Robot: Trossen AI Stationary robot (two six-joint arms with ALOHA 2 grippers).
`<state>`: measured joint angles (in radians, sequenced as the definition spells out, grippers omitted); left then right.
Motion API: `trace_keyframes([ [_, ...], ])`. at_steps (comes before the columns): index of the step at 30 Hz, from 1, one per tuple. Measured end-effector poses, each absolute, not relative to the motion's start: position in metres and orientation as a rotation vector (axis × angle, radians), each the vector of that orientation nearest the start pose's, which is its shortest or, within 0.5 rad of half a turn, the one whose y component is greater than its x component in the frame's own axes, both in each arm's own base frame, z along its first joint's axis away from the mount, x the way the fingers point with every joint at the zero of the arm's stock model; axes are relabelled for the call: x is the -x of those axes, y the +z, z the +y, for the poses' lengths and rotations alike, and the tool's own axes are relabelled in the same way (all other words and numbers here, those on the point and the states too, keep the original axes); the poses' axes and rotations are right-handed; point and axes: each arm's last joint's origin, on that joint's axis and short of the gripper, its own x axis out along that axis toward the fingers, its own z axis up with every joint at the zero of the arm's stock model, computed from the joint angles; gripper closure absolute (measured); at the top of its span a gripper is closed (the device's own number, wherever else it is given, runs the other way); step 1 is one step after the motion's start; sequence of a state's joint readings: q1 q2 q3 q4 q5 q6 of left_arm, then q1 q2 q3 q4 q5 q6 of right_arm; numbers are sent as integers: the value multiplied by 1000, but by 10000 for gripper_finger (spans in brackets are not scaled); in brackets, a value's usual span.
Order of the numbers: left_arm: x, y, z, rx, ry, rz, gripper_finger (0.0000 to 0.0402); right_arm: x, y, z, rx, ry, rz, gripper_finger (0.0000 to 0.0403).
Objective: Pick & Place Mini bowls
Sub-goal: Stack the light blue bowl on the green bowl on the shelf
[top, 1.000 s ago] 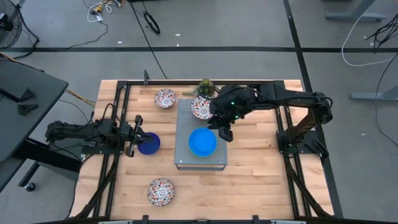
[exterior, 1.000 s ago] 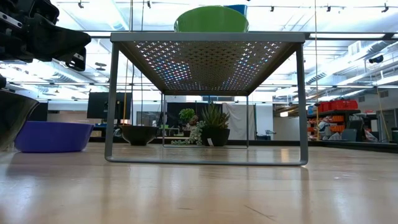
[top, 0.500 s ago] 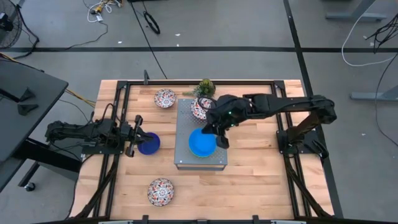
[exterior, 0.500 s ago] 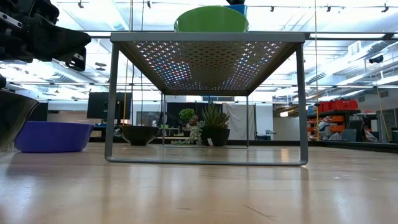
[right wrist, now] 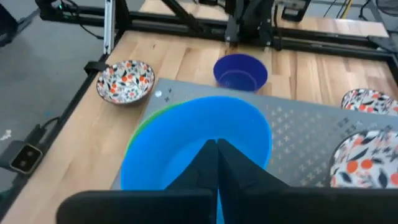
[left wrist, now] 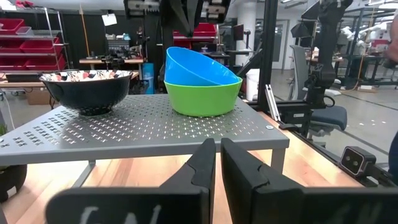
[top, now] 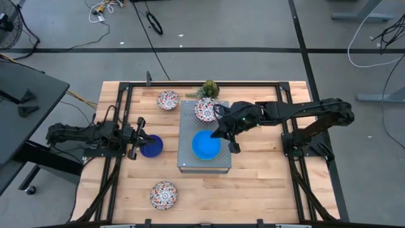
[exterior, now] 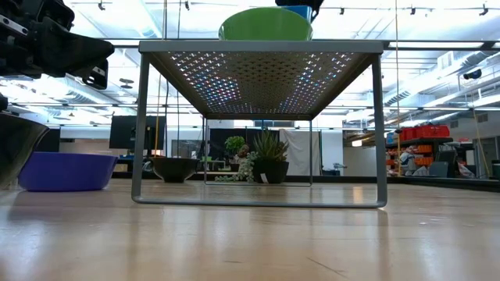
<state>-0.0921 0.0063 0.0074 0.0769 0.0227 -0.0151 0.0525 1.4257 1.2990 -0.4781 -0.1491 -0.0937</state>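
On the grey perforated box (top: pixel 190 123) a light blue bowl (top: pixel 204 145) sits tilted inside a bright green bowl (left wrist: pixel 202 99), next to a floral bowl (top: pixel 204 110). My right gripper (top: pixel 219 134) is shut and empty just above the light blue bowl, coming from the right. Two more floral bowls rest on the table, one at the far side (top: pixel 168 99) and one at the near side (top: pixel 163 194). The dark blue bowl (top: pixel 152 147) stands on the table left of the box. My left gripper (top: pixel 143 140) is shut and empty just above it. My right gripper holds nothing. The fingers (right wrist: pixel 233 171) slant down from the right. The bowl lies tilted in the green bowl, its right rim raised.
A small spiky green plant (top: pixel 209 88) stands at the box's far edge. Black frame rails (top: pixel 120 107) run along the table's left, right and far sides. Bare wood lies near the front edge and right of the box.
My right gripper has come down over the light blue bowl's right rim; it now shows at the top of the low view. The bowls stay where they were.
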Motion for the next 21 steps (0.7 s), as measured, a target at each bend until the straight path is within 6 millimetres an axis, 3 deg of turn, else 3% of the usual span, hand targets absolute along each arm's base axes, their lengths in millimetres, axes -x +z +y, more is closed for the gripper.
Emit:
trace_keyframes([
  [9,-97,173,-10,18,-115,-78,372,-309,318,15,71,214,632,402],
  [21,-97,173,-10,18,-115,-77,372,-309,317,12,69,205,633,403],
])
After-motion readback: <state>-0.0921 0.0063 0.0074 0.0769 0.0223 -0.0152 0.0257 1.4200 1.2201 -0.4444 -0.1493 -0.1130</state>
